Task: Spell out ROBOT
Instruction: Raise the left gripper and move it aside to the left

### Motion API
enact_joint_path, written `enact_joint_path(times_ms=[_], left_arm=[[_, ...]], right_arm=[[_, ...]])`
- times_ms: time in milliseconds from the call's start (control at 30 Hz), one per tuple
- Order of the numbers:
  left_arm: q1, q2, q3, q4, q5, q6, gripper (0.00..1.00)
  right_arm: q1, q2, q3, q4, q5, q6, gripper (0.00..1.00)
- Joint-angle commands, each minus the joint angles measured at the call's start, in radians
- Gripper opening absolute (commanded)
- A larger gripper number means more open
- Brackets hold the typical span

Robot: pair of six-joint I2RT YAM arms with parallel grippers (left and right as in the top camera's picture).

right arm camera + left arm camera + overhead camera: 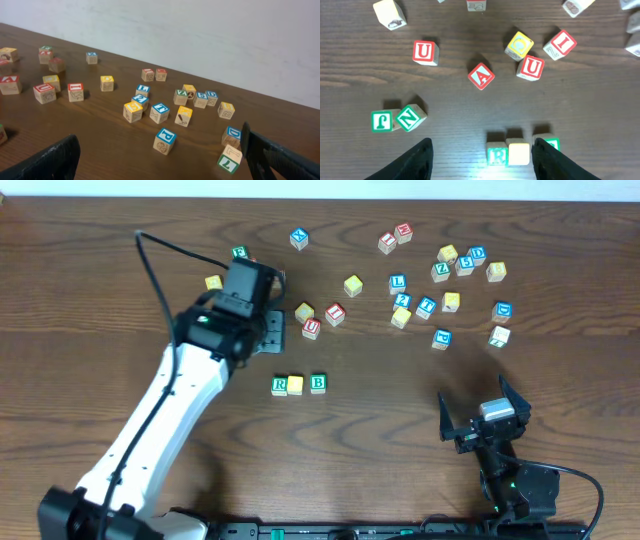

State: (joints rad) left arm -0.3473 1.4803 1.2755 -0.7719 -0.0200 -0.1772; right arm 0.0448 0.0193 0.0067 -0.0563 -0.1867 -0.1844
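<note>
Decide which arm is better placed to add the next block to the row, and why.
Left, probably. The left gripper is open right by the R block and B block, and a yellow block with a ring, likely O, lies close. The right gripper sits far off to the right.
</note>
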Motion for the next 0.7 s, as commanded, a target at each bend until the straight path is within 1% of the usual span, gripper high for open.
enact_joint_path(times_ms=[0,67,133,167,233,267,300,333,367,400,433,533,567,633,667], left_arm=[[0.089,-0.119,0.034,-0.006,0.146,0.098,0.62],[0.157,-0.180,0.034,-0.019,0.178,0.099,0.62],[0.201,-0.215,0.034,-0.043,0.178,0.099,0.62],[0.231,-0.231,0.034,-0.072,0.179,0.140,0.62],[0.245,-0.233,0.034,-0.082,0.202,0.163,0.62],[0.246,-0.233,0.034,-0.082,0.222,0.173,0.68],[0.246,-0.233,0.034,-0.083,0.221,0.178,0.69],[0.246,-0.233,0.034,-0.084,0.221,0.177,0.74],[0.246,-0.233,0.034,-0.084,0.221,0.177,0.89],[0.246,-0.233,0.034,-0.084,0.221,0.177,0.94],[0.246,-0.233,0.034,-0.084,0.218,0.177,0.95],[0.246,-0.233,0.034,-0.085,0.209,0.177,0.96],[0.246,-0.233,0.034,-0.089,0.170,0.177,0.96],[0.246,-0.233,0.034,-0.093,-0.034,0.177,0.97],[0.246,-0.233,0.034,-0.096,-0.076,0.177,0.97]], right_arm=[[-0.006,-0.002,-0.001,-0.004,0.000,0.015,0.99],[-0.006,-0.002,-0.001,-0.004,0.000,0.015,0.99],[-0.006,-0.002,-0.001,-0.004,0.000,0.015,0.99],[-0.006,-0.002,-0.001,-0.004,0.000,0.015,0.99],[-0.007,-0.002,-0.001,-0.004,0.000,0.015,0.99],[-0.006,-0.002,-0.001,-0.004,0.000,0.015,0.99],[-0.006,-0.002,-0.001,-0.004,0.000,0.015,0.99],[-0.006,-0.002,-0.001,-0.004,0.000,0.015,0.99],[-0.006,-0.002,-0.001,-0.004,0.000,0.015,0.99],[-0.006,-0.002,-0.001,-0.004,0.000,0.015,0.99],[-0.006,-0.002,-0.001,-0.004,0.000,0.015,0.99],[-0.006,-0.002,-0.001,-0.004,0.000,0.015,0.99],[-0.006,-0.002,-0.001,-0.004,0.000,0.015,0.99],[-0.006,-0.002,-0.001,-0.004,0.000,0.015,0.99],[-0.006,-0.002,-0.001,-0.005,0.000,0.015,0.99]])
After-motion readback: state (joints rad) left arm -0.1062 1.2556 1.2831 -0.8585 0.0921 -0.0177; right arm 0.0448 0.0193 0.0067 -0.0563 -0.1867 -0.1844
